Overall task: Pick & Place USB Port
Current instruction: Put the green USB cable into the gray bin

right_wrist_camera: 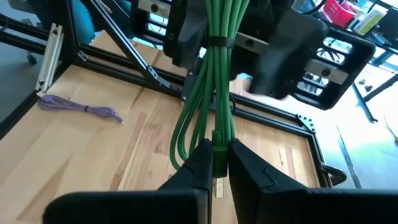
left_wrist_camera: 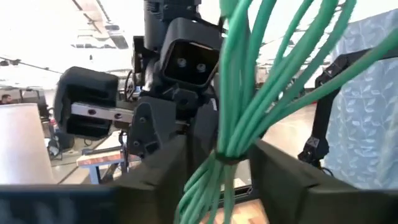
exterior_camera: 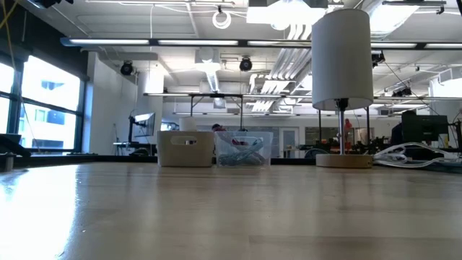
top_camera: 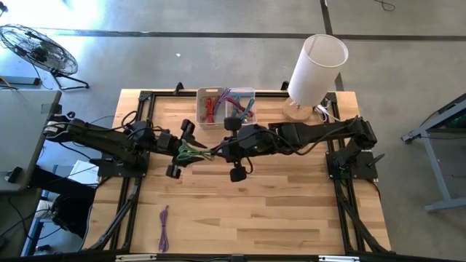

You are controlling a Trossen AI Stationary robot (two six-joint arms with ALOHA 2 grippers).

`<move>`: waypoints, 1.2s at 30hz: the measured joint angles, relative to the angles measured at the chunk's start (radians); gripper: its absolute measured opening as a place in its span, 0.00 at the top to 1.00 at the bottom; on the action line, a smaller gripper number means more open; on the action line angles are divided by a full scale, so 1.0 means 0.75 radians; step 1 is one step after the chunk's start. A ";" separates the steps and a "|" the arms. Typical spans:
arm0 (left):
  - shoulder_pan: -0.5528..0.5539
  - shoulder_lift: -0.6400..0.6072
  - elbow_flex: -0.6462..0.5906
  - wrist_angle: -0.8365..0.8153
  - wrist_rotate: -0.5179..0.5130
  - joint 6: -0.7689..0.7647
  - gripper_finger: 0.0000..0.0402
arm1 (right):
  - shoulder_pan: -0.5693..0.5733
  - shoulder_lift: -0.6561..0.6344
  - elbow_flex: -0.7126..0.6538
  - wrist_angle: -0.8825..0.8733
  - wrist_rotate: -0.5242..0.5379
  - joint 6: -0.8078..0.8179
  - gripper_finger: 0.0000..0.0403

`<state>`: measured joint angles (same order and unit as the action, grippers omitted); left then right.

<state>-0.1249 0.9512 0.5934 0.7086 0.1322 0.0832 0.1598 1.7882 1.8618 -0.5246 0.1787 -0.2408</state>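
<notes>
High view: mid-handover above the bench's middle; right gripper pinches green cable bundle, left gripper spread around it; placing remains.

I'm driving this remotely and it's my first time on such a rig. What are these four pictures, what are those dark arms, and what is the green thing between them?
Two robot arms work over a wooden table. The top picture looks straight down; the low one looks level across the tabletop; the other two come from cameras on the wrists. Above mid-table, the right gripper is shut on a bundled green cable. The left gripper has its fingers on both sides of the same bundle; whether it grips is unclear. On the table: a clear bin of coloured cables and a white lamp at the far edge, and a purple cable near the front.
</notes>
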 joint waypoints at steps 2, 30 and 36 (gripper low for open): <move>0.001 0.000 0.000 0.000 0.015 0.020 0.70 | 0.000 0.000 0.000 -0.009 0.001 -0.001 0.95; 0.002 -0.285 0.001 -0.576 -0.837 -0.072 0.97 | 0.007 -0.073 0.000 -0.205 0.381 0.256 0.44; 0.025 -0.323 0.002 -0.851 -1.197 -0.344 0.97 | 0.005 -0.083 0.000 -0.319 0.392 0.385 0.45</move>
<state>-0.1062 0.7086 0.5945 0.0702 -0.7652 -0.1747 0.1638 1.7256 1.8618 -0.7635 0.4727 0.0481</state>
